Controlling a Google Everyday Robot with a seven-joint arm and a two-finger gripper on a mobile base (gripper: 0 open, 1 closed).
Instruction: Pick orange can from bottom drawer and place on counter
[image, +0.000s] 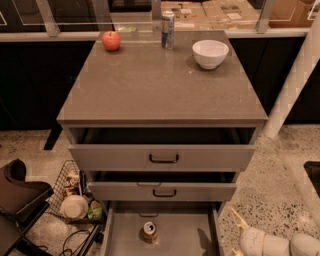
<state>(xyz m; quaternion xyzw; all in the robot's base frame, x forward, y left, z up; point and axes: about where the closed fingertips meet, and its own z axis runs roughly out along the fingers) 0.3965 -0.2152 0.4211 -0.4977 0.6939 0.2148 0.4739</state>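
The gripper (235, 236), spread empty at lower right, should swing left and straddle the upright can (149, 232) in the drawer (184, 238) squarely.

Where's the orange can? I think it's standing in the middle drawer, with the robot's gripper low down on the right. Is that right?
Not quite. The orange can is standing in the bottom drawer, not the middle one. The camera view shows it on the floor of that lowest, pulled-out drawer. The gripper is low down on the right, just beside it.
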